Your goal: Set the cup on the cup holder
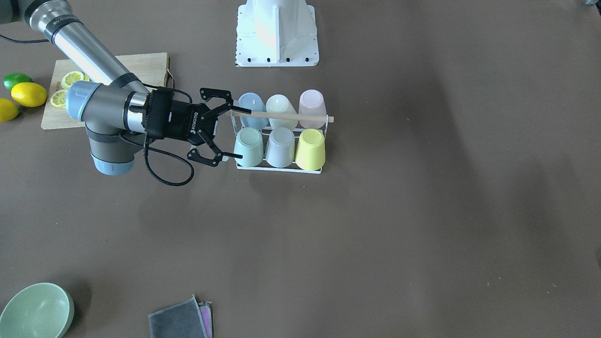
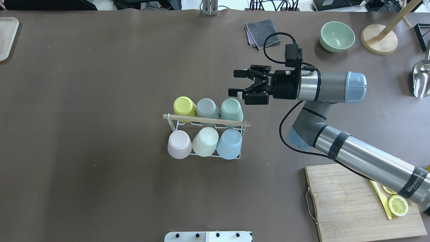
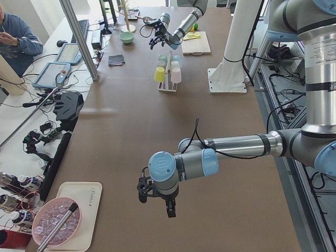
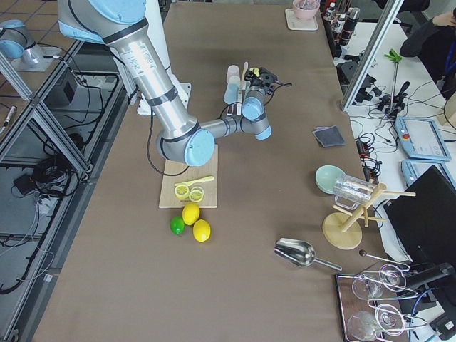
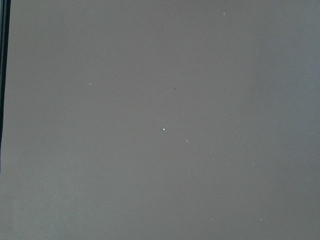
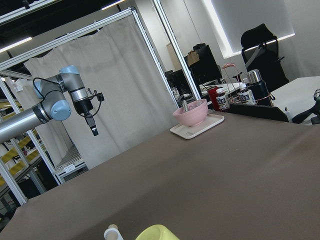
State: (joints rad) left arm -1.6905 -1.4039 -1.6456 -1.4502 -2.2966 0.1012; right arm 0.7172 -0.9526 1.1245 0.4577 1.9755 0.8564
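The cup holder (image 2: 205,120), a white wire rack with a wooden rod on top, stands mid-table and also shows in the front-facing view (image 1: 291,115). Six cups sit upside down on it: yellow (image 2: 184,106), grey (image 2: 207,107) and mint green (image 2: 231,109) in the far row, pink (image 2: 179,144), cream (image 2: 205,141) and blue (image 2: 229,144) in the near row. My right gripper (image 2: 234,82) is open and empty, raised just beyond the rack's right end by the mint green cup. My left gripper (image 3: 156,202) hangs over bare table far to the left; it is open.
A wooden cutting board (image 2: 352,201) with a lemon slice and a yellow knife lies at the near right. A green bowl (image 2: 337,36), a grey cloth (image 2: 262,32), a wooden stand (image 2: 379,38) and a metal scoop (image 2: 421,79) lie at the far right. Lemons (image 1: 29,94) lie beside the board.
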